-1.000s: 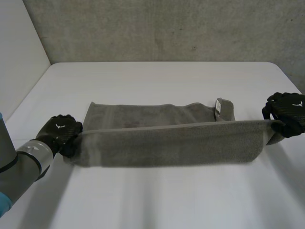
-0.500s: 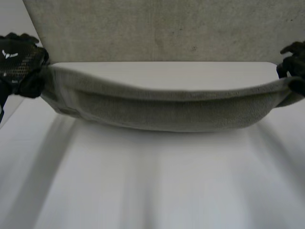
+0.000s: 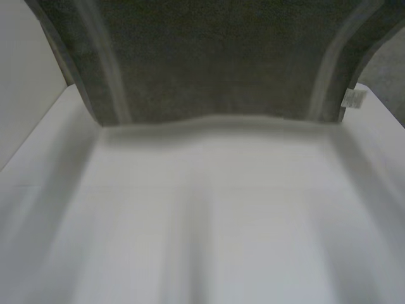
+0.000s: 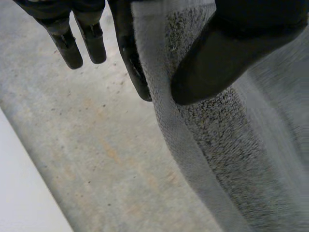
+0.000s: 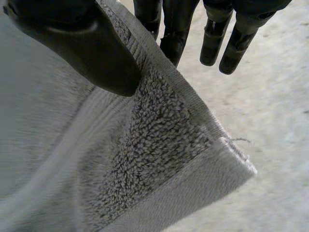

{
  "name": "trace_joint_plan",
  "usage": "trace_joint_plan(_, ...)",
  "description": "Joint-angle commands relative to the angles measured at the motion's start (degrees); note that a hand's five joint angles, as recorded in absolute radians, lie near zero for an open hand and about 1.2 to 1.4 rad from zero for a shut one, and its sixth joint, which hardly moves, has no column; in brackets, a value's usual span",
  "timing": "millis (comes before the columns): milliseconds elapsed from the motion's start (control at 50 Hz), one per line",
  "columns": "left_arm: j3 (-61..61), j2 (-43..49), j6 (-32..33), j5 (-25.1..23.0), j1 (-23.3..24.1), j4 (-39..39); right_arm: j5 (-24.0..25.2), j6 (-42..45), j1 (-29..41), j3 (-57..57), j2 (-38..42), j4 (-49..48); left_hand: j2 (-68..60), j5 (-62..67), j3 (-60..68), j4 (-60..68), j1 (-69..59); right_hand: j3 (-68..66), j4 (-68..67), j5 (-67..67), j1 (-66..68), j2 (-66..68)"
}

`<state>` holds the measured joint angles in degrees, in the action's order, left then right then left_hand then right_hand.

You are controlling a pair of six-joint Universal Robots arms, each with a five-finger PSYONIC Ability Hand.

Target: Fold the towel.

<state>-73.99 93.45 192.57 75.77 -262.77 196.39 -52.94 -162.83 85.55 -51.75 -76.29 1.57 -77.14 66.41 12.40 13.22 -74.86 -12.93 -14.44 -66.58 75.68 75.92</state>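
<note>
Towel (image 3: 215, 63) hangs below our fingers, long axis spanning left hand (image 4: 231, 53) to right hand (image 5: 72, 43), each clamped on its top edge.

Light diffuse and even, from overhead, no hard source. In the head view the white table (image 3: 209, 221) reads bright but without glare; the hanging towel (image 3: 215, 63) is dim against it, pale bands catching light near each side. Below its hem, soft-edged grey shadow bands spread over the table, darkest just under the hem. In the left wrist view the left hand (image 4: 241, 43) is near-black, with a faint sheen on one finger. In the right wrist view the right hand (image 5: 72, 38) shades the pile beneath its thumb.
</note>
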Motion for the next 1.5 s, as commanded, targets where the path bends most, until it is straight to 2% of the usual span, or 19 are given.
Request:
trace_joint_plan(20, -15.89, -7.40, -0.71, -9.05, -2.74, -0.48, 11.98, 1.01, -7.49, -18.27, -8.78, 0.62, -2.86, 3.59, -2.40, -3.22, -5.14, 2.93, 4.44, -3.42, 4.32, 4.08)
trace_joint_plan(200, -30.16, -13.03, -0.45, -11.44, -4.07, -1.53, 14.97, 9.28, -10.32, -32.53, -14.07, 3.61, -2.86, 3.59, -2.40, -3.22, -5.14, 2.93, 4.44, -3.42, 4.32, 4.08)
trace_joint_plan(360, -39.04, -20.85, -0.45, -11.44, -6.18, -4.35, 22.87, 17.02, -18.21, -45.18, -24.07, 8.61, -2.86, 3.59, -2.40, -3.22, -5.14, 2.93, 4.44, -3.42, 4.32, 4.08)
trace_joint_plan(460, -39.56, -27.35, -0.62, -13.27, -8.98, -11.62, 28.75, 16.67, -22.96, -47.47, -26.54, 10.20, -2.86, 3.59, -2.40, -3.22, -5.14, 2.93, 4.44, -3.42, 4.32, 4.08)
trace_joint_plan(580, -39.30, -29.03, -0.88, -17.94, -10.39, -13.66, 33.86, 16.58, -28.06, -47.39, -27.86, 11.78, -2.86, 3.59, -2.40, -3.22, -5.14, 2.93, 4.44, -3.42, 4.32, 4.08)
trace_joint_plan(760, -37.11, -22.81, -0.89, -20.32, -10.92, -13.40, 33.61, 16.67, -26.84, -46.42, -25.93, 11.70, -2.86, 3.59, -2.40, -3.22, -5.14, 2.93, 4.44, -3.42, 4.32, 4.08)
trace_joint_plan(800, -36.14, -20.06, -0.80, -19.88, -10.83, -13.31, 33.08, 16.84, -25.17, -45.81, -23.65, 11.43, -2.86, 3.59, -2.40, -3.22, -5.14, 2.93, 4.44, -3.42, 4.32, 4.08)
trace_joint_plan(860, -34.11, -14.09, -0.62, -19.44, -10.13, -13.31, 28.16, 17.28, -19.28, -42.91, -17.05, 11.17, -2.86, 3.59, -2.40, -3.22, -5.14, 2.93, 4.44, -3.42, 4.32, 4.08)
trace_joint_plan(900, -32.97, -10.66, -0.62, -19.61, -10.13, -13.31, 19.33, 18.24, -12.54, -38.71, -9.88, 11.69, -2.86, 3.59, -2.40, -3.22, -5.14, 2.93, 4.44, -3.42, 4.32, 4.08)
trace_joint_plan(920, -31.67, -7.00, -0.62, -19.35, -9.87, -13.40, 19.28, 18.25, -12.51, -38.69, -9.85, 11.70, -2.86, 3.59, -2.40, -3.22, -5.14, 2.93, 4.44, -3.42, 4.32, 4.08)
trace_joint_plan(940, -30.09, -3.23, -0.62, -19.17, -9.69, -13.66, 14.84, 19.29, -9.90, -36.25, -6.02, 12.31, -2.86, 3.59, -2.40, -3.22, -5.14, 2.93, 4.44, -3.42, 4.32, 4.08)
trace_joint_plan(960, -30.07, -3.19, -0.62, -19.17, -9.69, -13.66, 14.80, 19.30, -9.88, -36.23, -5.98, 12.31, -2.86, 3.59, -2.40, -3.22, -5.14, 2.93, 4.44, -3.42, 4.32, 4.08)
trace_joint_plan(1000, -28.58, 0.42, -0.62, -18.82, -9.16, -13.84, 7.89, 22.45, -6.38, -31.68, 1.72, 14.76, -2.86, 3.59, -2.40, -3.22, -5.14, 2.93, 4.44, -3.42, 4.32, 4.08)
trace_joint_plan(1020, -26.84, 4.16, -0.62, -17.69, -8.03, -13.84, 7.86, 22.47, -6.36, -31.66, 1.75, 14.77, -2.86, 3.59, -2.40, -3.22, -5.14, 2.93, 4.44, -3.42, 4.32, 4.08)
trace_joint_plan(1060, -24.53, 8.50, -0.62, -15.22, -6.44, -13.93, 2.86, 28.15, -3.30, -26.58, 8.49, 19.58, -2.86, 3.59, -2.40, -3.22, -5.14, 2.93, 4.44, -3.42, 4.32, 4.08)
trace_joint_plan(1140, -18.49, 18.14, -0.36, -6.38, -2.67, -14.28, 0.74, 30.91, -1.09, -23.57, 12.83, 22.16, -2.86, 3.59, -2.40, -3.22, -5.14, 2.93, 4.44, -3.42, 4.32, 4.08)
trace_joint_plan(1200, -15.58, 21.76, -0.01, -2.75, -1.96, -15.42, -1.46, 30.11, 0.50, -20.58, 16.96, 21.98, -2.86, 3.59, -2.40, -3.22, -5.14, 2.93, 4.44, -3.42, 4.32, 4.08)
trace_joint_plan(1340, -11.01, 26.60, 0.87, -1.07, -1.43, -16.83, -4.27, 28.97, 3.57, -13.48, 25.56, 19.35, -2.86, 3.59, -2.40, -3.22, -5.14, 2.93, 4.44, -3.42, 4.32, 4.08)
trace_joint_plan(1500, -8.10, 29.07, 0.96, -0.80, -1.25, -16.83, -7.26, 24.95, 4.45, -8.37, 29.35, 13.74, -2.86, 3.59, -2.40, -3.22, -5.14, 2.93, 4.44, -3.42, 4.32, 4.08)
